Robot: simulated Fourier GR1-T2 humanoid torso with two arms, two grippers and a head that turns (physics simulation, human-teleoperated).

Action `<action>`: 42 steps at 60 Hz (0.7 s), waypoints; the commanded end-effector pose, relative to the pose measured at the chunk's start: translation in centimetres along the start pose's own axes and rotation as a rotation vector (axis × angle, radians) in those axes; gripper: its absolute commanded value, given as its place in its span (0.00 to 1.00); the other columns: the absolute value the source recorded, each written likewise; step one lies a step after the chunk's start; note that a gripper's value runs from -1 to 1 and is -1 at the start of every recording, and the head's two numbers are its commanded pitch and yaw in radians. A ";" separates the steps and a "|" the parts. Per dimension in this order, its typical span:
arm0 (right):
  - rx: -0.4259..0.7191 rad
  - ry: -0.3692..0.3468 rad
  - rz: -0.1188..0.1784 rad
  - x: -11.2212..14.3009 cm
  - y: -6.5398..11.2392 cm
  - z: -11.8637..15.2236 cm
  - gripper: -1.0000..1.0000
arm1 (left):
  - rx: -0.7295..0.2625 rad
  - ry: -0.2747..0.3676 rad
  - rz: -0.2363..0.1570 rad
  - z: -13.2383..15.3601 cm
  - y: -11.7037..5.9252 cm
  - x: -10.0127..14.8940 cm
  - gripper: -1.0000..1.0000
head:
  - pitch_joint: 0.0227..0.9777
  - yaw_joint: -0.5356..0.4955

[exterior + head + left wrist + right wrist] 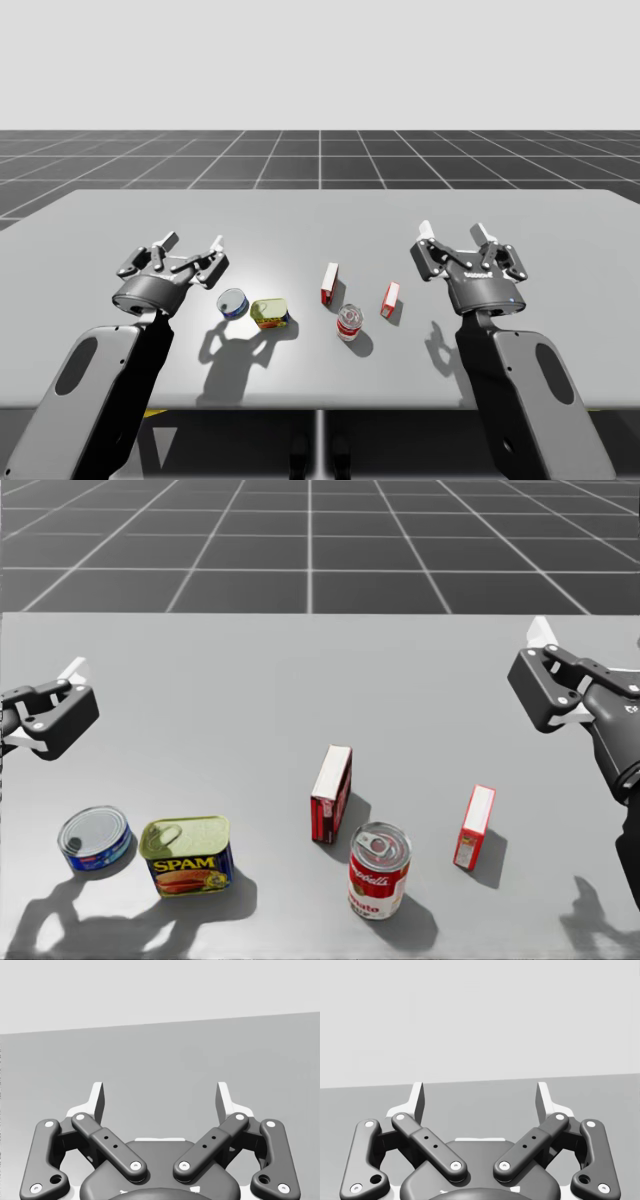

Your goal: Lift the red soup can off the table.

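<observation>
The red soup can (350, 322) (379, 871) stands upright near the table's front edge, a little right of the middle. My left gripper (192, 243) (160, 1096) hovers open over the table's left side, well left of the can, with nothing between its fingers. My right gripper (455, 233) (480, 1096) hangs open at the right, behind and to the right of the can, also holding nothing. Both grippers' fingers reach in at the side edges of the head view, the left one (70, 675) and the right one (541, 634).
A round blue tin (232, 302) (94, 837) and a yellow-and-blue rectangular tin (270, 313) (187, 855) sit left of the can. A red box (329, 283) (331, 792) stands just behind it, a smaller red box (390, 299) (474, 826) to its right. The grey table (320, 215) is bare behind them.
</observation>
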 end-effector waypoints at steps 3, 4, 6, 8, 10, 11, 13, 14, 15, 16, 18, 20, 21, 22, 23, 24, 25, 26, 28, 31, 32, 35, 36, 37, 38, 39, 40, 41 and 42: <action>-0.001 -0.001 0.016 0.0 0.1 0.0 0.00 | 0.005 0.001 -0.008 -0.1 0.1 0.0 0.00 | 0.77 0.47; -0.001 -0.001 0.016 0.0 0.1 0.0 0.00 | 0.005 0.001 -0.009 -0.1 0.0 0.0 0.00 | 0.78 0.46; -0.001 -0.001 0.017 0.0 0.1 0.0 0.00 | 0.005 0.001 -0.010 -0.1 0.0 0.0 0.00 | 0.80 0.45; -0.001 -0.001 0.018 0.0 0.1 0.0 0.00 | 0.005 0.001 -0.011 -0.1 0.0 0.0 0.00 | 0.82 0.44; -0.002 -0.001 0.020 0.0 0.1 0.0 0.00 | 0.005 0.000 -0.013 -0.1 0.0 0.0 0.00 | 0.83 0.42; -0.002 -0.001 0.020 0.0 0.1 0.0 0.00 | 0.005 0.000 -0.015 -0.1 0.0 0.0 0.00 | 0.84 0.42; -0.002 -0.002 0.021 0.0 0.1 0.0 0.00 | 0.006 -0.001 -0.020 -0.1 0.0 0.0 0.00 | 0.86 0.40; -0.002 -0.002 0.021 0.0 0.2 0.0 0.00 | 0.007 -0.001 -0.022 -0.1 -0.1 0.0 0.00 | 0.86 0.40; -0.002 -0.002 0.022 0.0 0.2 0.0 0.00 | 0.008 -0.002 -0.024 -0.1 -0.1 0.0 0.00 | 0.86 0.40; -0.002 -0.002 0.023 0.0 0.2 0.0 0.00 | 0.009 -0.002 -0.025 -0.1 -0.1 0.0 0.00 | 0.87 0.40; -0.001 -0.002 0.025 0.0 0.2 0.0 0.00 | 0.009 -0.003 -0.026 -0.1 -0.1 0.0 0.00 | 0.88 0.39; -0.001 -0.002 0.026 0.0 0.2 0.0 0.00 | 0.008 -0.002 -0.027 -0.1 -0.1 0.0 0.00 | 0.88 0.39; 0.000 -0.002 0.027 0.0 0.2 0.0 0.00 | 0.008 -0.003 -0.028 -0.1 -0.1 0.0 0.00 | 0.89 0.39; 0.000 -0.002 0.027 0.0 0.2 0.0 0.00 | 0.008 -0.003 -0.028 -0.1 -0.1 0.0 0.00 | 0.89 0.39; -0.001 -0.001 0.027 0.0 0.2 0.0 0.00 | 0.008 -0.003 -0.028 -0.1 -0.1 0.0 0.00 | 0.89 0.39; -0.002 -0.001 0.028 -0.1 0.3 0.0 0.00 | 0.008 -0.003 -0.027 -0.1 -0.2 0.0 0.00 | 0.89 0.38; -0.002 -0.001 0.028 -0.1 0.3 0.0 0.00 | 0.008 -0.003 -0.027 -0.1 -0.2 0.0 0.00 | 0.89 0.38; -0.002 -0.003 0.028 -0.1 0.3 0.0 0.00 | 0.008 -0.003 -0.027 -0.1 -0.2 0.0 0.00 | 0.90 0.39; 0.004 -0.005 0.026 0.0 0.3 0.0 0.00 | 0.009 -0.002 -0.027 -0.1 -0.2 0.0 0.00 | 0.90 0.39; 0.014 0.015 -0.023 0.2 0.4 0.1 0.00 | 0.010 -0.002 -0.024 -0.1 -0.2 0.0 0.00 | 0.89 0.38; 0.014 0.020 -0.026 0.2 0.4 0.1 0.00 | 0.010 -0.002 -0.024 -0.1 -0.2 0.0 0.00 | 0.89 0.38; 0.020 0.018 -0.009 0.2 0.5 0.3 0.00 | 0.011 -0.001 -0.022 -0.1 -0.1 0.0 0.00 | 0.89 0.38; 0.045 0.013 0.009 0.3 0.7 0.7 0.00 | 0.012 -0.001 -0.022 -0.1 -0.1 0.0 0.00 | 0.89 0.39; 0.047 0.010 0.019 0.3 0.7 0.8 0.00 | 0.012 -0.001 -0.021 -0.1 -0.1 0.0 0.00 | 0.89 0.39; 0.050 0.013 0.024 0.3 0.8 0.9 0.00 | 0.012 -0.001 -0.021 -0.1 -0.1 0.0 0.00 | 0.89 0.39; 0.048 0.016 0.030 0.4 0.8 1.1 0.00 | 0.013 -0.001 -0.020 -0.1 -0.1 0.0 0.00 | 0.89 0.39; 0.050 0.013 0.045 0.5 1.0 1.4 0.00 | 0.014 0.000 -0.020 -0.1 -0.1 0.0 0.00 | 0.89 0.39; 0.054 0.012 0.053 0.6 1.0 1.6 0.00 | 0.015 0.000 -0.020 -0.1 -0.1 0.0 0.00 | 0.89 0.39; 0.064 0.016 0.070 0.6 1.2 2.0 0.00 | 0.017 0.000 -0.020 -0.1 -0.1 0.0 0.00 | 0.90 0.39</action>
